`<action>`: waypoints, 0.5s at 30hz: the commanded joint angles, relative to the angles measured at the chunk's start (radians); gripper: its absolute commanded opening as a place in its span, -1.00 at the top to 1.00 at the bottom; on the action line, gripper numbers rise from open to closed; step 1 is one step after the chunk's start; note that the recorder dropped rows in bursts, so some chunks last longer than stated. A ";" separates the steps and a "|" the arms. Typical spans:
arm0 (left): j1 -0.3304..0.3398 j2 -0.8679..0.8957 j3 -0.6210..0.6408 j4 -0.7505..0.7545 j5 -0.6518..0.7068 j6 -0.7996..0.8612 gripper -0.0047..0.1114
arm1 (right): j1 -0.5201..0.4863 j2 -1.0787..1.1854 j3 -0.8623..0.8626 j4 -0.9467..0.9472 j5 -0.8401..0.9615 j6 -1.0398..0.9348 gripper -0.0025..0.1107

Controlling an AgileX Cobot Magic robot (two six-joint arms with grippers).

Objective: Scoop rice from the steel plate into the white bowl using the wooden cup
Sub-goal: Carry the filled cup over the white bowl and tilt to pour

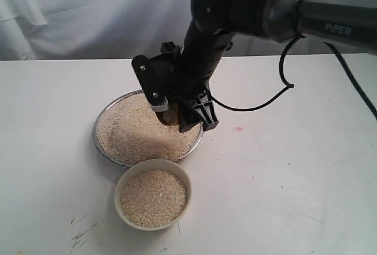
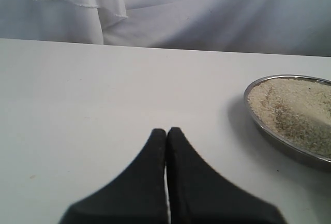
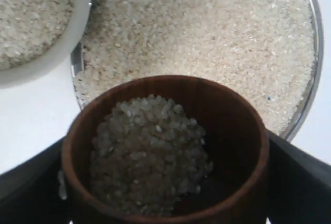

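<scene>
The right gripper holds the wooden cup, part full of rice, just above the steel plate, so next it must carry it over the white bowl and tip slowly; the left gripper is closed and empty.

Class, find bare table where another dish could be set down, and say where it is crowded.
Bare: the table right of the steel plate and white bowl, and the stretch left of them, toward the shut left hand. Crowded: the bowl sits close by the plate, over which the right hand holds the wooden cup.
</scene>
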 commanded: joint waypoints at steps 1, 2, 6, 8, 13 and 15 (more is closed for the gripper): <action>0.002 -0.004 0.005 -0.002 -0.007 0.000 0.92 | 0.038 -0.017 0.003 -0.043 0.045 0.025 0.96; 0.002 -0.004 0.005 -0.002 -0.007 0.000 0.92 | 0.045 -0.017 0.003 -0.053 0.053 0.031 0.96; 0.002 -0.004 0.005 -0.002 -0.007 0.000 0.92 | 0.107 -0.021 0.025 -0.189 0.111 0.114 0.96; 0.002 -0.004 0.005 -0.002 -0.007 0.000 0.92 | 0.142 -0.029 0.070 -0.283 0.089 0.155 0.96; 0.002 -0.004 0.005 -0.002 -0.007 0.000 0.92 | 0.189 -0.029 0.125 -0.339 0.081 0.190 0.96; 0.002 -0.004 0.005 -0.002 -0.007 0.000 0.92 | 0.204 -0.029 0.142 -0.357 0.079 0.202 0.96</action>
